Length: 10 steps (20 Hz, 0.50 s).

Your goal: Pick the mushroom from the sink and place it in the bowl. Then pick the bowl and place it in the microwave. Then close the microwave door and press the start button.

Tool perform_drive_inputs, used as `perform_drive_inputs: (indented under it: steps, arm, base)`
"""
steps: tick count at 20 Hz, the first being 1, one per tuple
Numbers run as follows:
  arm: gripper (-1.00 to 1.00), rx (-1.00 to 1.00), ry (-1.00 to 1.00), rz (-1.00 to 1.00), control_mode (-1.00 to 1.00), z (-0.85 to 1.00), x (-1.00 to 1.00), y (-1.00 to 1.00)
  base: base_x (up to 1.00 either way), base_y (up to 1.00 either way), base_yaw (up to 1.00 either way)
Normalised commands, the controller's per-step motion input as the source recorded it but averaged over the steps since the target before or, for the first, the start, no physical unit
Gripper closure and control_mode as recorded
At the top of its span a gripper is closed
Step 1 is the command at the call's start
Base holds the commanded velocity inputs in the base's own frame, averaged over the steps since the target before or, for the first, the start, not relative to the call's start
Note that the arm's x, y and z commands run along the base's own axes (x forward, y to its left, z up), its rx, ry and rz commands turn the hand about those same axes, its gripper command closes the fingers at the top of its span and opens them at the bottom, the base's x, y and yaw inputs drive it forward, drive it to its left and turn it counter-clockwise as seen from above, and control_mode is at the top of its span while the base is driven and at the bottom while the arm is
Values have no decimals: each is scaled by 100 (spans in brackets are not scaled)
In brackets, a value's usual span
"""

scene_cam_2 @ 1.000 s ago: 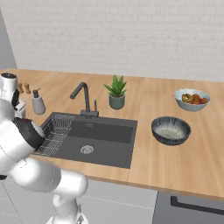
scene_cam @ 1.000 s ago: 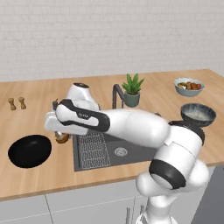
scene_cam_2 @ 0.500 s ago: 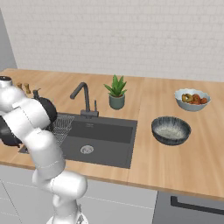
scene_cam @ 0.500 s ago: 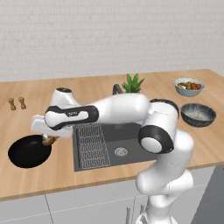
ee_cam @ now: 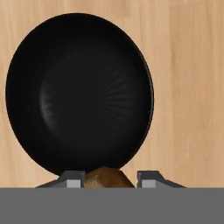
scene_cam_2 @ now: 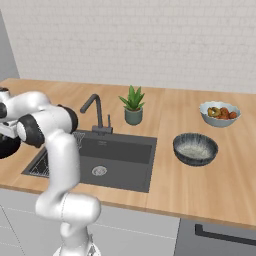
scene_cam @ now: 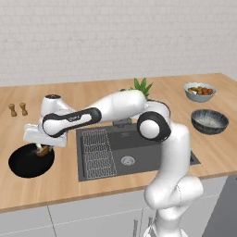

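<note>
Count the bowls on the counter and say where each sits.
3. Black bowl left of the sink, under the gripper; grey speckled bowl right of the sink; pale food bowl behind it.

The bowl (scene_cam: 30,161) sits on the counter (scene_cam: 65,180) left of the sink (scene_cam: 134,150), near the front edge. The mushroom (scene_cam: 43,151), between the gripper (scene_cam: 41,150) fingers, is above the bowl's right rim.

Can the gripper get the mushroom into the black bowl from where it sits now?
Probably yes. The gripper holds the mushroom between its fingertips over the near rim of the bowl. The bowl is empty and nothing lies between them on the counter, though a release here may land near the rim.
</note>
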Motion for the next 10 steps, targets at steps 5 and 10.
perform_drive_inputs:
  steps: [5,10]
  arm:
    - [100,-12,0,-6,-100,-26,18,34]
    - [100,-8,0,-4,-100,-36,14,18]
  base:
    - [0,0,0]
    - [0,0,0]
